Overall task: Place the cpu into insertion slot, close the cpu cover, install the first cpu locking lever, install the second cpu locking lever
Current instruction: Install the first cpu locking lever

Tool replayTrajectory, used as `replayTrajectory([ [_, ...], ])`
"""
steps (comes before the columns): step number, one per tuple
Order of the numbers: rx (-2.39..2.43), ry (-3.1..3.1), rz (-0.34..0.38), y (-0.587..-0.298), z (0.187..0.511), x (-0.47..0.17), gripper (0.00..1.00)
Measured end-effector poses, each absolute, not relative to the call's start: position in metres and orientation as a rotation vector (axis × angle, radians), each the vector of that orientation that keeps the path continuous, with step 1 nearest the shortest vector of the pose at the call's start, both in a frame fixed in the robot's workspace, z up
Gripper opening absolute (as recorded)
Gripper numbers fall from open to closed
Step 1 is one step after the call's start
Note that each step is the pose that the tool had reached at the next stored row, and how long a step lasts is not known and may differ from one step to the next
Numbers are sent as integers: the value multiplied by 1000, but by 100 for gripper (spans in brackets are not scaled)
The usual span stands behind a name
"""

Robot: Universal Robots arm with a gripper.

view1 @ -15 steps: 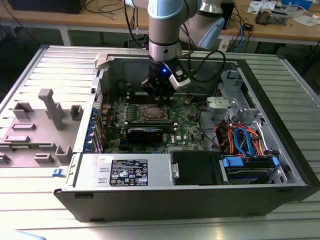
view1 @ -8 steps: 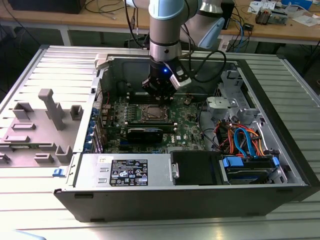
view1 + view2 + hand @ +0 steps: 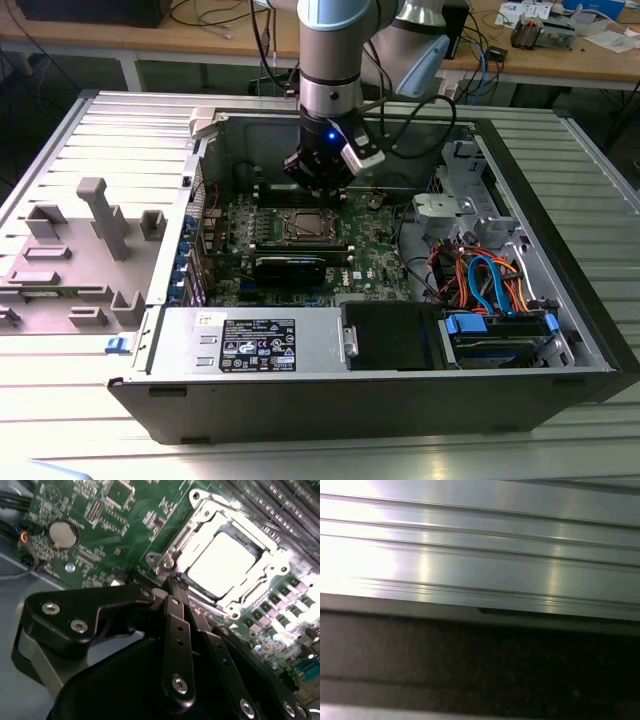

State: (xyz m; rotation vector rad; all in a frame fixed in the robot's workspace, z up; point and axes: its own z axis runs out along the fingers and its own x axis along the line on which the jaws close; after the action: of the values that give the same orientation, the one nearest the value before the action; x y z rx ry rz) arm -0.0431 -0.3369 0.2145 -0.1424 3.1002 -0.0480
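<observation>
Black linkage bars of the gripper [image 3: 176, 582] take up the close end of the second wrist view, and its fingers look pinched together at the tips with nothing between them. Those tips sit right at the corner of the insertion slot [image 3: 227, 560], seemingly touching its metal frame. Just past the tips, the cpu [image 3: 220, 562] lies flat in the socket, shiny top up, with the cpu cover [image 3: 197, 522] apparently down around it, chip showing through the window. Can't tell how the levers stand from here. From the exterior view, the gripper [image 3: 318, 188] hangs inside the open computer case [image 3: 300, 400], right over the insertion slot [image 3: 302, 226] on the green motherboard [image 3: 375, 255].
</observation>
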Motion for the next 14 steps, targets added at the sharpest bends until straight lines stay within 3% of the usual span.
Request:
replayTrajectory([
  [5, -143, 3100, -145, -340, 214, -43, 11],
  [14, -131, 3101, -139, -358, 213, -43, 11],
])
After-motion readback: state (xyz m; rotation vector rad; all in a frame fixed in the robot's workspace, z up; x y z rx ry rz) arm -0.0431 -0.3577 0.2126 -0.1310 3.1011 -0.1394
